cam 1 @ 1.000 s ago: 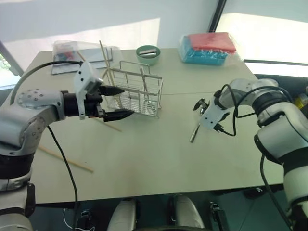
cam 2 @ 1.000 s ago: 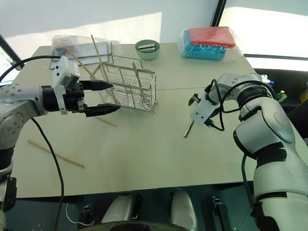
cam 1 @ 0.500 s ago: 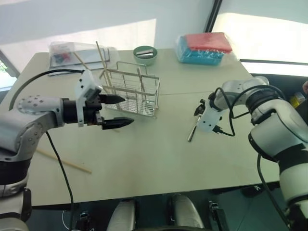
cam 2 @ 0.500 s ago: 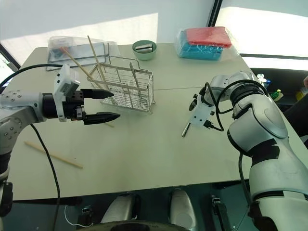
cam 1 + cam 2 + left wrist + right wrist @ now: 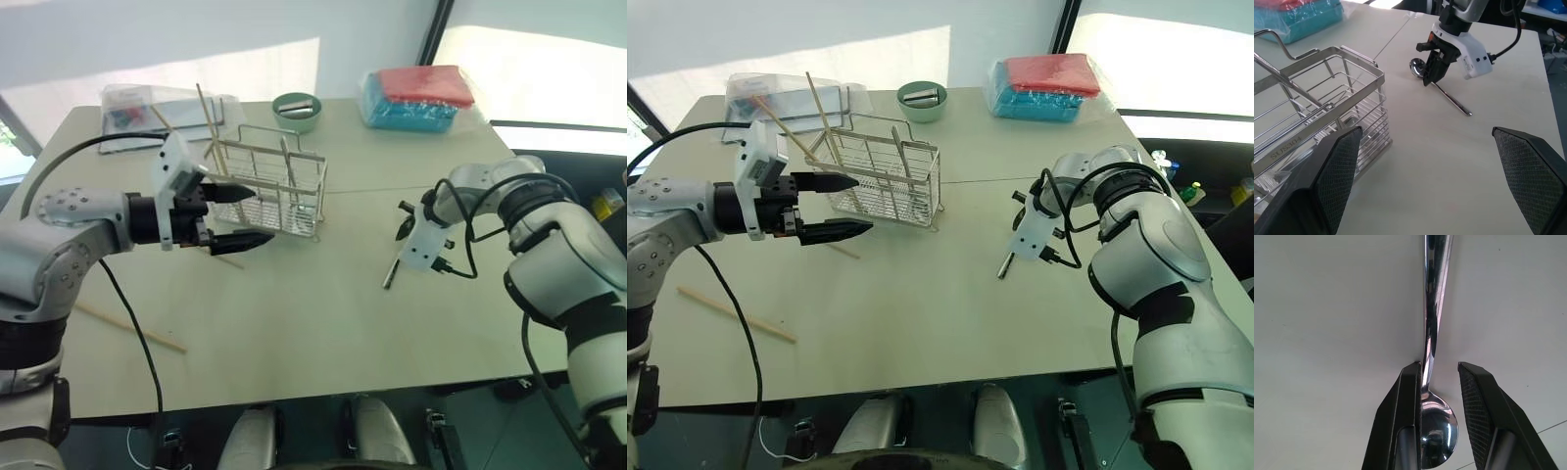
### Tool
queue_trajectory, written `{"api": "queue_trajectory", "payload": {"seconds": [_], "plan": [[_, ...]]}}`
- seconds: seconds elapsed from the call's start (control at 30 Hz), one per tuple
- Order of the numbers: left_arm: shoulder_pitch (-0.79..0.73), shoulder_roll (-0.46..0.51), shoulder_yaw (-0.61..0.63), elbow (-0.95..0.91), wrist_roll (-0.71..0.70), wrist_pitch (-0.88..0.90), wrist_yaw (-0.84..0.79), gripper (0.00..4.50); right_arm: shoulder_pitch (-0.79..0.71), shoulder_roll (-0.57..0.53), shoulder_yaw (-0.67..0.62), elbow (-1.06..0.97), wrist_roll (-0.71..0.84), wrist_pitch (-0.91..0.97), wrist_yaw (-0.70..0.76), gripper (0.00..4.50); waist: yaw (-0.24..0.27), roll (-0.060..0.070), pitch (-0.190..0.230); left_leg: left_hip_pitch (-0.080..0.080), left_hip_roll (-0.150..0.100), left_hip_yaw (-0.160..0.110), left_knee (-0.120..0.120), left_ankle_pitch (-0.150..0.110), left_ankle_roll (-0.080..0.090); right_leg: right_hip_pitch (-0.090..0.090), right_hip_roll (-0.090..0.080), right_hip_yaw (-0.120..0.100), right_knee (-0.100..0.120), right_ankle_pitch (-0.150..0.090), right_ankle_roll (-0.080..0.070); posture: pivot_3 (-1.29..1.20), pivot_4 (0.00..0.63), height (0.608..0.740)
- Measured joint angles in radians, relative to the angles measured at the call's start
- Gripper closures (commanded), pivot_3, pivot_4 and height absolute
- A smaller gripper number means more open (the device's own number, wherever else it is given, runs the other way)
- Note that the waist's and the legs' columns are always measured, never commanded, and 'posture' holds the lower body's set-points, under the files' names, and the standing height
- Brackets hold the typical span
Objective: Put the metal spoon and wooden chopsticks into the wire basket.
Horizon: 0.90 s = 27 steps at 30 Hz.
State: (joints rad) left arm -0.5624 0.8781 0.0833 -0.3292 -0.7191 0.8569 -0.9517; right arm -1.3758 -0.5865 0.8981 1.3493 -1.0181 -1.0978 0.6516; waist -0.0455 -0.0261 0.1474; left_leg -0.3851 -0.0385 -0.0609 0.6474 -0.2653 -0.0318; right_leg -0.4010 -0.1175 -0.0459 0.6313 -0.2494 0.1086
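Right gripper (image 5: pixel 1437 377) straddling metal spoon (image 5: pixel 1436 308) on table (image 5: pixel 313 323) — fingers narrowed, grasp uncertain; left gripper (image 5: pixel 852 206) released beside wire basket (image 5: pixel 884 176).

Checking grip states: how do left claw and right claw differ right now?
Left claw is wide open, roughly level, hovering empty beside the basket. Right claw points steeply down at the table, its fingers narrowed around the spoon near its bowl; one touches it, the spoon lies flat. Both have black fingers.

Shiny metal spoon (image 5: pixel 1442 89) lies flat right of the upright wire basket (image 5: pixel 274 186); wooden chopsticks (image 5: pixel 208 119) seemingly lean inside.
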Motion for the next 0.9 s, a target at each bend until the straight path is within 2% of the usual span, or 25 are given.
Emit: {"api": "queue_trajectory", "payload": {"seconds": [0.13,0.53,0.67,0.9], "plan": [[-0.002,-0.006,0.0,0.0,0.0,0.0,0.005,0.0,0.002,0.0,0.0,0.001,0.001,0.0,0.03,4.48,0.001,0.0,0.0,0.0,0.0,0.0,0.0,0.0,0.0,0.0,0.0,0.0,0.0,0.0,0.0,0.0,0.15,0.667],[-0.014,-0.013,0.0,0.009,0.0,0.0,0.022,0.0,0.029,-0.012,-0.066,0.003,0.078,0.015,0.085,4.48,0.0,0.0,0.0,0.0,0.0,0.0,0.0,0.0,0.0,0.0,0.0,0.0,0.0,0.0,0.0,0.0,0.15,0.667],[-0.021,-0.013,0.001,0.01,0.0,-0.003,0.02,0.0,0.065,-0.03,-0.175,0.004,0.209,0.0,0.141,4.48,0.0,0.001,0.001,0.0,0.0,0.0,0.0,0.0,0.0,0.0,0.0,0.001,0.0,0.0,0.0,0.0,0.15,0.667],[-0.023,-0.013,0.027,0.041,0.004,-0.021,0.022,0.0,0.149,-0.149,-0.404,-0.092,0.535,-0.021,0.368,4.48,0.005,0.0,0.001,0.0,0.0,-0.002,0.001,-0.002,0.004,0.004,-0.001,0.001,-0.002,0.0,0.0,0.0,0.15,0.667]]}}
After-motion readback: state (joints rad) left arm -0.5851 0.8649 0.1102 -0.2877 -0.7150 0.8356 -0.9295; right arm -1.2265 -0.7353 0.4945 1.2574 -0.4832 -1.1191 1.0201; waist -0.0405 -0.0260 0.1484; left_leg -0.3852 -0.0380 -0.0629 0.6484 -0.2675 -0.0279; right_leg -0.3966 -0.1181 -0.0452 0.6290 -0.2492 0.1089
